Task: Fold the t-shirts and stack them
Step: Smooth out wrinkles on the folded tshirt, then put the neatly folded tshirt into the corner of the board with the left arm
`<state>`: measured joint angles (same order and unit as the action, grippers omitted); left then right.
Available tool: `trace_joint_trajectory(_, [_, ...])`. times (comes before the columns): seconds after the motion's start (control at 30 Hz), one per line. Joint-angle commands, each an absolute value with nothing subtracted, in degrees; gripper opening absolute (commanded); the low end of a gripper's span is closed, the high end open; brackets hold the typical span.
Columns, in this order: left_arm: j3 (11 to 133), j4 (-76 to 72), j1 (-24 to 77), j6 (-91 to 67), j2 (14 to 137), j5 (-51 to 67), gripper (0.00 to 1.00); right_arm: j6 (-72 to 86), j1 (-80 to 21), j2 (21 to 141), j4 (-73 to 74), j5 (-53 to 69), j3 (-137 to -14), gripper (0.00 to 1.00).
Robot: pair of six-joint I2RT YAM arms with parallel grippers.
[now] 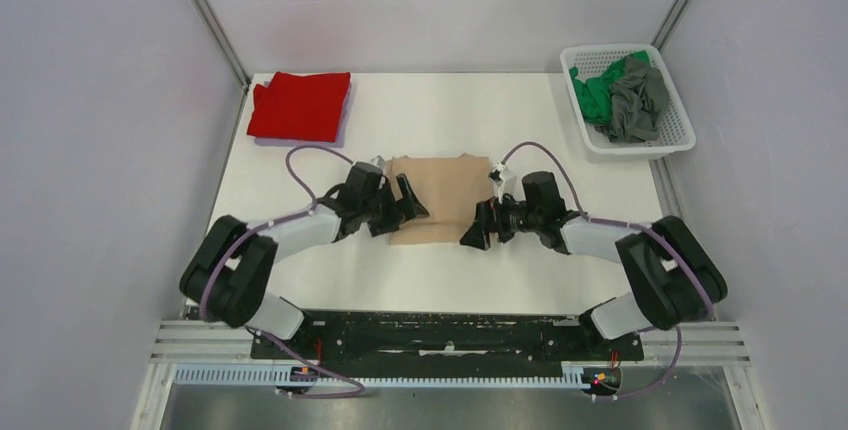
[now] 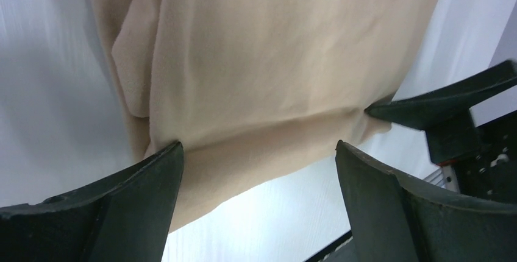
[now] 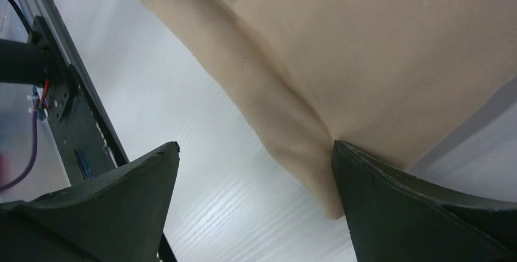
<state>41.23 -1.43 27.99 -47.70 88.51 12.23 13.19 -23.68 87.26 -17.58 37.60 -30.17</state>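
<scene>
The beige t-shirt (image 1: pixel 437 200) is laid flat in the middle of the white worktop (image 1: pixel 450 110). It's folded down to a rough rectangle of plain tan cloth with a few soft creases. In the top view it's flanked by both arms: the left jaws are spread wide at its left edge, and the right jaws are spread at its near right corner. Both sets are seen open, with no cloth clamped. Some stuff is only shown from above: a red t-shirt (image 1: pixel 300 105) folded neatly at the far left corner, and a white mesh basket (image 1: pixel 683 136) at the far right, where a green t-shirt (image 1: pixel 592 96) and a grey t-shirt (image 1: pixel 640 102) are crumpled together. Finer detail is given by the wrist views. On the left one, a tucked-under layer is seen along the shirt's side, and one tip of the right jaws is touching the cloth's edge. On the right one, a thick soft fold is seen running down to one finger (image 3: pixel 414 207), which is touching the cloth.
</scene>
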Motion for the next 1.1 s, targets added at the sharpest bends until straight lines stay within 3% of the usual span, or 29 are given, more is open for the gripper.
trace_joint_trajectory(0.0, [35.71,7.84,31.56,-50.11,77.69,4.72,1.00,12.38,-24.88,79.33,-4.52,31.43,-25.98,0.98])
trace_joint_trajectory(0.23, [45.02,20.22,31.52,-47.00,70.40,-8.33,1.00,13.02,-24.78,68.83,-0.79,23.05,-34.97,0.98])
trace_joint_trajectory(0.37, [51.53,24.48,29.53,-43.89,77.38,-9.67,1.00,13.48,-23.18,65.69,-0.87,10.34,-36.17,0.98])
trace_joint_trajectory(0.5, [55.21,23.07,28.21,-41.67,85.71,-9.62,0.99,13.56,-19.33,64.10,-0.89,6.68,-35.77,0.98])
trace_joint_trajectory(0.8, [64.49,22.70,27.51,-37.63,102.04,-5.93,0.71,11.88,-15.41,64.93,-0.09,7.79,-35.96,0.98])
trace_joint_trajectory(1.0, [67.15,23.12,27.94,-37.75,108.58,-3.56,0.34,10.74,-14.34,66.96,3.07,5.30,-37.43,0.98])
trace_joint_trajectory(1.07, [69.04,24.73,28.05,-36.97,110.36,-5.05,0.15,10.46,-14.02,67.40,3.17,5.21,-37.77,0.98])
